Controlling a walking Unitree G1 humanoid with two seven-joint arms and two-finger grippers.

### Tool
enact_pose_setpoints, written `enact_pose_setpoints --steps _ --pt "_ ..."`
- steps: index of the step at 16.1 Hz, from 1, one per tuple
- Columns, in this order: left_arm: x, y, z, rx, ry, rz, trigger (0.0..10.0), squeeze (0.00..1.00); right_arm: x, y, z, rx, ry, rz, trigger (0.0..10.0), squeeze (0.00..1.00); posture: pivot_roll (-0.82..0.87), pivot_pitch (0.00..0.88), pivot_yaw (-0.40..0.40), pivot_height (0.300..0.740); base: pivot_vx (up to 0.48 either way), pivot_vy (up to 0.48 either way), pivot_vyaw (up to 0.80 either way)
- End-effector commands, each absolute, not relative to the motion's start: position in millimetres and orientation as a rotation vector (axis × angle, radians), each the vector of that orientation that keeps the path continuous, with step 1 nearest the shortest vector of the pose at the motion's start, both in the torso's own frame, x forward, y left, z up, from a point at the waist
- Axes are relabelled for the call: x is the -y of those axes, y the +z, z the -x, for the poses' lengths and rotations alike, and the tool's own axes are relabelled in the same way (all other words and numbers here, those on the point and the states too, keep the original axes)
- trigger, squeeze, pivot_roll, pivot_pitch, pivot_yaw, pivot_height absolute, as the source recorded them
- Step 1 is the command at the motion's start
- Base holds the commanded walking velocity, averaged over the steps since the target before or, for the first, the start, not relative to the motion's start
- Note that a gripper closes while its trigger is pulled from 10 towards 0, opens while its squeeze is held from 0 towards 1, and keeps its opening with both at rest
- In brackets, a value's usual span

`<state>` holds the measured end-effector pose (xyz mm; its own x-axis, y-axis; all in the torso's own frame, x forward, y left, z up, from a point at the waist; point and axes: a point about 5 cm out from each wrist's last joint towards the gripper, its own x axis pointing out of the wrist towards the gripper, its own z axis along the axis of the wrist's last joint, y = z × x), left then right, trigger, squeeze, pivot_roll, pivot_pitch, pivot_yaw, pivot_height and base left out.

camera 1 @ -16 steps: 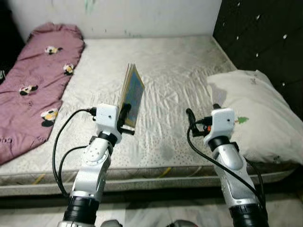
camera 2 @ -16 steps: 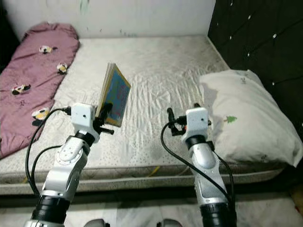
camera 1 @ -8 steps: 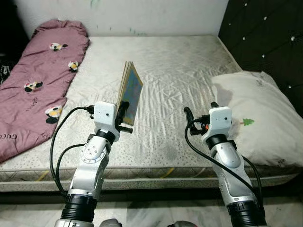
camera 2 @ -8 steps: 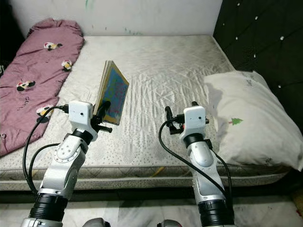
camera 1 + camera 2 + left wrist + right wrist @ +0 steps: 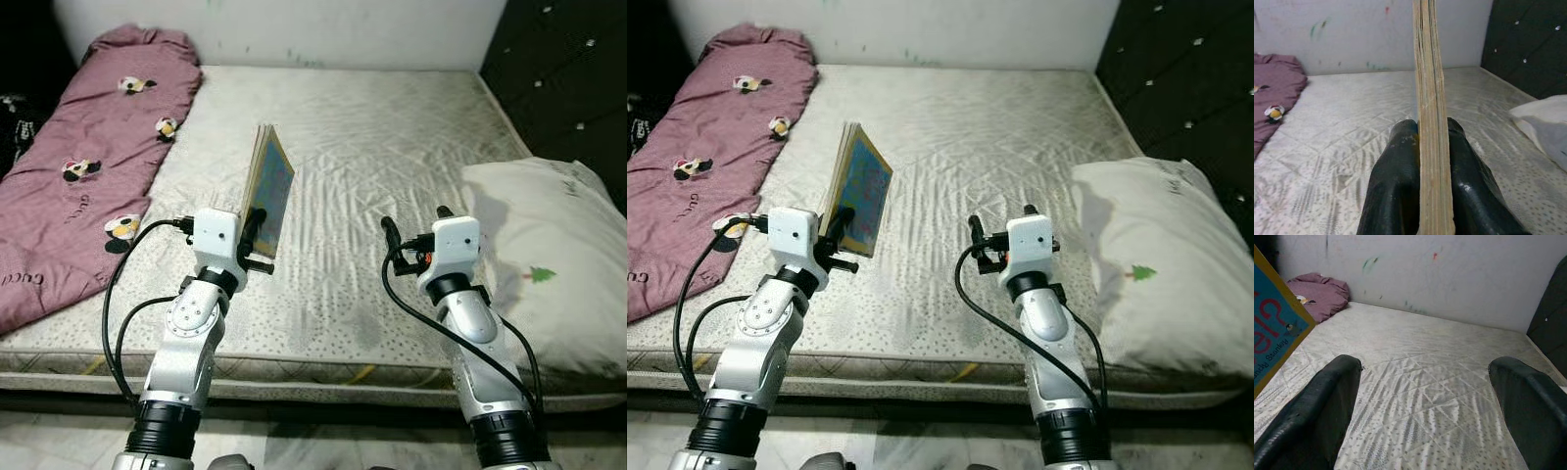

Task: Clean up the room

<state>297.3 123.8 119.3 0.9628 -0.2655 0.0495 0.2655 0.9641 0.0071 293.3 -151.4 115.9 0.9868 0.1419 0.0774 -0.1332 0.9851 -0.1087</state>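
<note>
— Starting with the mattress [image 5: 392,147]: what is risking trouble over it?

— Looking at the book [image 5: 271,192], held up on edge above the near half of the mattress, clear of its surface. Being pinched only at the lower corner by the left gripper [image 5: 1422,147], fingers [image 5: 1396,171] pressing flat on both covers. Probably risking a slip or a swing, with most of the weight sitting above the grip. Possibly fanning open too, pages being loose above the pinch.

— And pointing which way?

— Standing with the long axis nearly upright, leaning slightly toward the far end of the mattress. Showing the blue cover toward the pillow [image 5: 549,264] lying at the mattress's right edge; turning the back toward the purple blanket [image 5: 88,157] along the mattress's left edge.

— Right gripper [image 5: 1425,396]?

— Hovering spread wide over the near part of the mattress, gripping nothing, between book and pillow. Possibly clipping the cover if swinging toward the book.
</note>
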Motion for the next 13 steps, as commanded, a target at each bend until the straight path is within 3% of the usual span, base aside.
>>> enact_pose_setpoints --steps 1,13 --pt "-121.8 131.6 -300.5 0.11 -0.281 0.0 10.0 0.0 152.2 116.1 -293.8 0.09 0.131 0.105 10.0 0.0 -0.03 0.0 0.008 0.74 0.247 0.0 0.0" --pt "-121.0 130.6 -298.1 0.109 -0.294 -0.005 10.0 0.0 152.7 113.0 -291.9 0.081 0.132 0.105 10.0 0.0 -0.03 0.0 0.014 0.74 0.27 0.0 0.0"
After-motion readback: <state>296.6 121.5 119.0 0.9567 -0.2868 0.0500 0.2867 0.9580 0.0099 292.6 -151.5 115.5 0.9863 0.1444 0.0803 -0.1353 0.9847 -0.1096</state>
